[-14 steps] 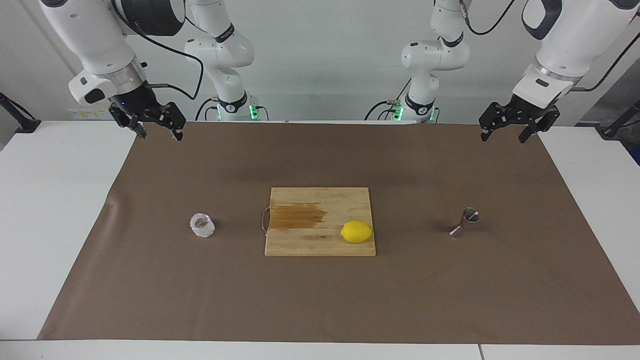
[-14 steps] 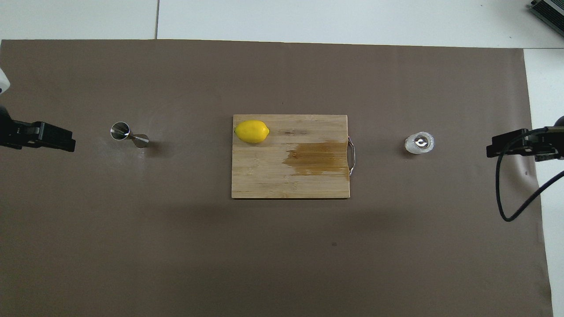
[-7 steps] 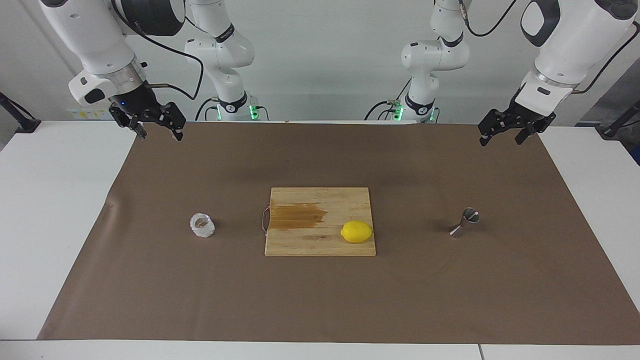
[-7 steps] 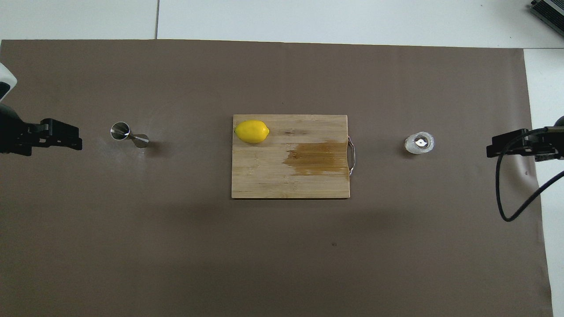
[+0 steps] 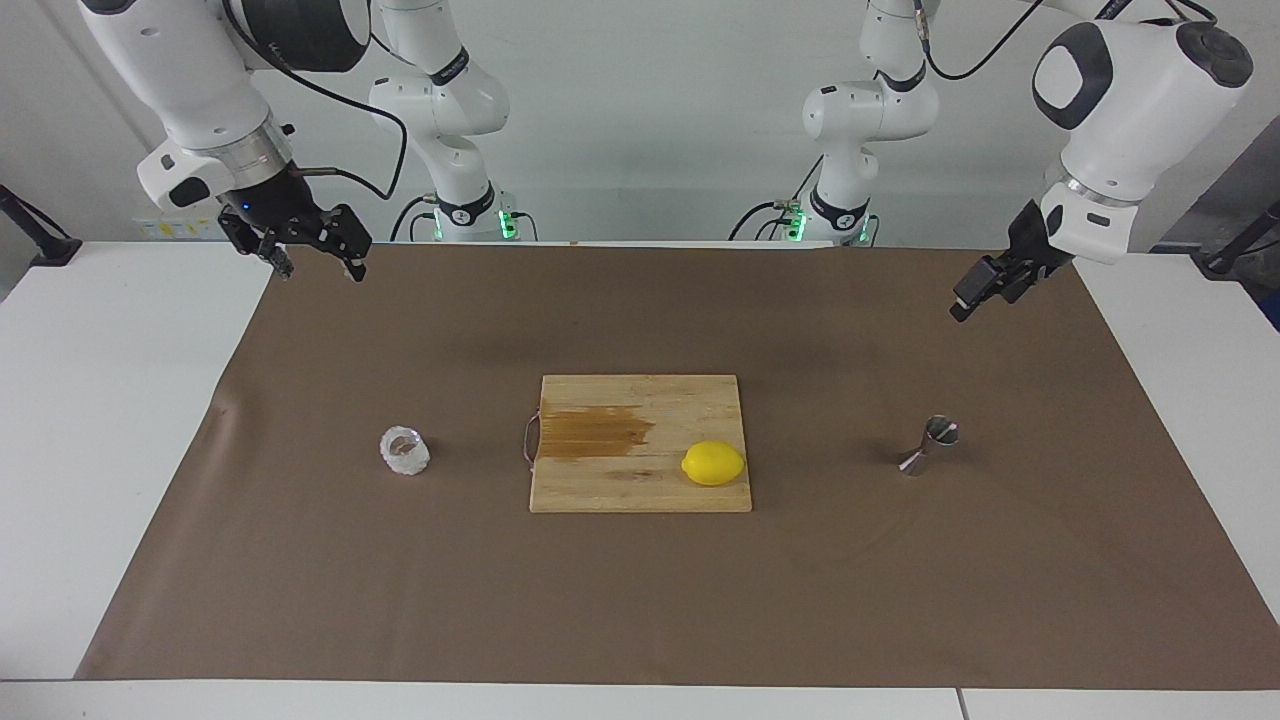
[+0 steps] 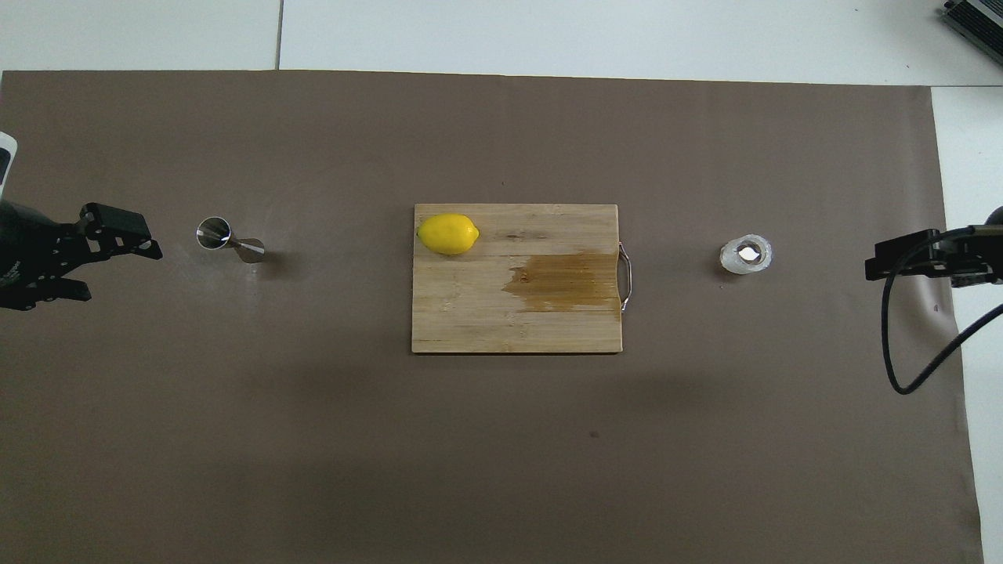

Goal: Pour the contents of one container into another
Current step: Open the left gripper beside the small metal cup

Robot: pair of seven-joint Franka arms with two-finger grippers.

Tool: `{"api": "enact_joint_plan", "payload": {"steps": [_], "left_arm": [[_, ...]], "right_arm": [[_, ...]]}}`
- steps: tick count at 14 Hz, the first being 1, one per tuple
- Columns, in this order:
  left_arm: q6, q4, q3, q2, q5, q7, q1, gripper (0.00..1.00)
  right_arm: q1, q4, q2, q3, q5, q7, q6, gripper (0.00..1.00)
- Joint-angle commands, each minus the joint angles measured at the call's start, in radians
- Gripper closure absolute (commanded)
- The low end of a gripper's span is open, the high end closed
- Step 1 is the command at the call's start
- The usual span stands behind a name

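Brown mat (image 5: 640, 600): jigger (image 5: 929, 445) upright, untouched.

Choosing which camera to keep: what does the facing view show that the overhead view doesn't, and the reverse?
Facing only: both arms' bases and bodies, with the left gripper and right gripper raised, empty, above the mat's corners.
Overhead only: straight into the glass cup and jigger mouths.
Both: cutting board, its stain, lemon, brown mat.

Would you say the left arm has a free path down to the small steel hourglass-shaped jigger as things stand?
Probably yes: the left tool hangs open above bare brown mat, and the small steel hourglass-shaped jigger stands alone with nothing between them.
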Motion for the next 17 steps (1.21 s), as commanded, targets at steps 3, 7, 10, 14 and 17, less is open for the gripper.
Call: {"api": "enact_joint_plan", "payload": {"steps": [3,7,10,14,17], "left_arm": [[0.156,-0.156,0.0,-0.028,-0.04,-0.185,0.014,0.0],[0.255,-0.212,0.0,-0.02,-0.092,-0.254,0.039,0.0],[0.413,-0.249,0.0,0.012,-0.155,-0.468,0.037,0.0],[0.408,-0.242,0.0,0.015,-0.157,-0.596,0.034,0.0],[0.381,-0.252,0.0,0.008,-0.154,-0.598,0.025,0.0]], "right_arm": [[-0.008,-0.003,-0.009,0.007,-0.003,0.012,-0.006,0.0],[-0.008,-0.003,-0.009,0.008,-0.005,0.012,-0.006,0.0],[-0.008,-0.003,-0.009,0.007,-0.005,0.012,-0.006,0.0],[-0.008,-0.003,-0.009,0.007,-0.003,0.012,-0.006,0.0],[-0.009,-0.003,-0.009,0.007,-0.003,0.012,-0.006,0.0]]}}
